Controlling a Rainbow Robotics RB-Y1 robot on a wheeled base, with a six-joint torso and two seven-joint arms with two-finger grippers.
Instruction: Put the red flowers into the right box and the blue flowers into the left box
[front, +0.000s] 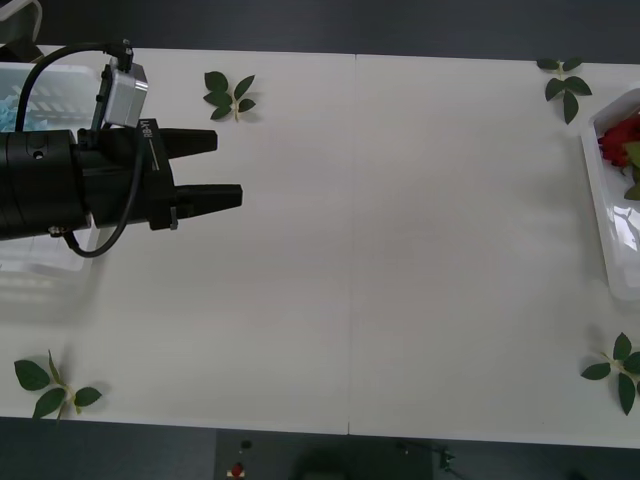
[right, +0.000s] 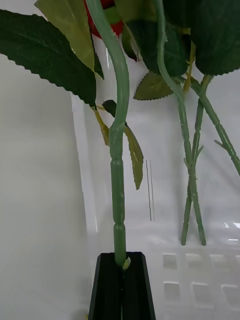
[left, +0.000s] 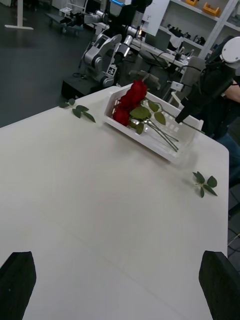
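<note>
Red flowers: red roses (left: 131, 100) lie heaped in the right box (left: 150, 140), blooms at one end, green stems trailing toward the other; in the front view a patch of red (front: 618, 140) shows inside that box at the bench's right edge.
Held stem: in the right wrist view one rose stem (right: 118, 200) rises straight out of the right pincer (right: 121, 280), with two more stems (right: 192, 200) just beside it over the box floor.
Right pincer: clenched on the rose stem, black fingers pressed together around its lower end, held up above the right box.
Right box: white tray (front: 610, 215) with a smooth rim, well apart from the left pincer, across the bench.
Left pincer: released, its black fingers (front: 205, 198) spread apart with nothing between them; it (front: 215, 170) hovers over the bench's left part.
Left box: white slotted basket (front: 45, 80) behind the left pincer, under its arm; something pale blue (front: 8, 108) shows at its far left edge, too small to tell.
Bench: white bench (front: 380, 250), bare ahead of the left pincer.
Leaf sprigs: loose green sprigs (front: 228, 95) near the bench corners, one just beside the left pincer.
</note>
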